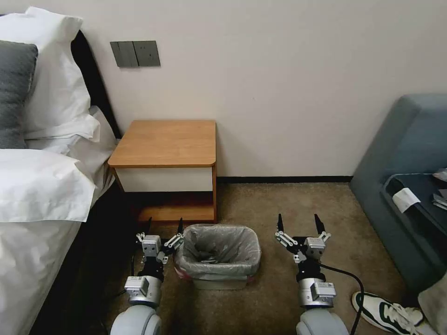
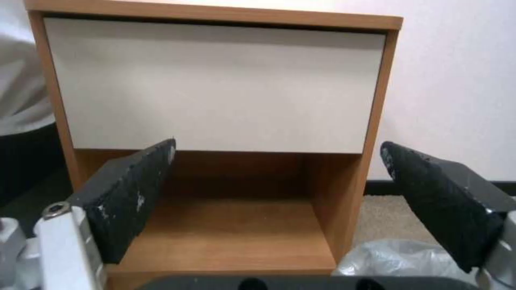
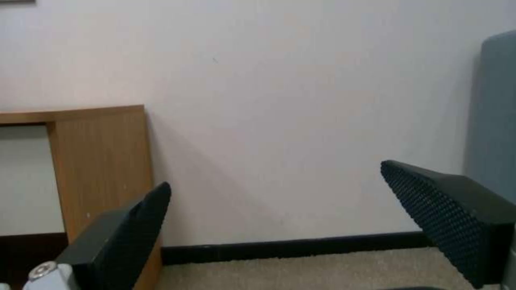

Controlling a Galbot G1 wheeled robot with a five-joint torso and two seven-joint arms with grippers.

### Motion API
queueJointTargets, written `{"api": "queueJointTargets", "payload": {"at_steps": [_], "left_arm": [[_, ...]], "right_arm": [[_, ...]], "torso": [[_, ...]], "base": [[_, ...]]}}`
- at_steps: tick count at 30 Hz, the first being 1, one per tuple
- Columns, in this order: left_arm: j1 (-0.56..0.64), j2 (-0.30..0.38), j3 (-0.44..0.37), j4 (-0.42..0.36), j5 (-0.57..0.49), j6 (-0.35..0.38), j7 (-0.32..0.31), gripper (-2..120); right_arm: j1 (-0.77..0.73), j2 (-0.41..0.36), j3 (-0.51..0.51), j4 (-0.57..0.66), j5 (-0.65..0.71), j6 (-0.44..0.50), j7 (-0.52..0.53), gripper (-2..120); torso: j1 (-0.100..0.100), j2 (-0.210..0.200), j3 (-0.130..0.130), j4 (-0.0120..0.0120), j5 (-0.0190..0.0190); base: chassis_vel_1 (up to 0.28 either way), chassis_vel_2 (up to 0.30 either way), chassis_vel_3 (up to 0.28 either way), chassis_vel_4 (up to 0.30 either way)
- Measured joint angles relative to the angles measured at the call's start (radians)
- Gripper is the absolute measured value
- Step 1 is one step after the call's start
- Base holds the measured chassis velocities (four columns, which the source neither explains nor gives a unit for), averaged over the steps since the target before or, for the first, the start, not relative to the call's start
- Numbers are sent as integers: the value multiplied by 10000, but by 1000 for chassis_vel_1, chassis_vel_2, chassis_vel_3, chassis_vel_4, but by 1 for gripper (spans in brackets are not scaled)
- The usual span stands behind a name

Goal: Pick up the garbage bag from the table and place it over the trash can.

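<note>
The grey crinkled garbage bag (image 1: 219, 251) lines the cream trash can (image 1: 219, 282), its edge folded down over the rim. The can stands on the carpet in front of the wooden table (image 1: 167, 142), whose top is bare. My left gripper (image 1: 165, 223) hangs open just left of the can, close to the bag's edge, with nothing between its fingers. My right gripper (image 1: 298, 222) is open a short way right of the can, also holding nothing. In the left wrist view the open left gripper (image 2: 277, 161) faces the table's drawer front (image 2: 215, 88), with the bag (image 2: 392, 257) beside one finger.
A bed (image 1: 37, 195) with white sheets runs along the left. A blue armchair (image 1: 409, 153) with papers on its seat stands at the right. A white sneaker (image 1: 386, 311) lies on the carpet near my right arm.
</note>
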Motion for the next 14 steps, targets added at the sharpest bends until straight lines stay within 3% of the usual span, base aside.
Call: {"api": "queueJointTargets", "payload": {"at_steps": [14], "left_arm": [[1,-2,4,-16,-16,30,-18,100]], "right_arm": [[12,-13,-12,12,25,-25,-11,100]], "torso": [[0,0,0,0,0]], "base": [[0,0,0,0]]}}
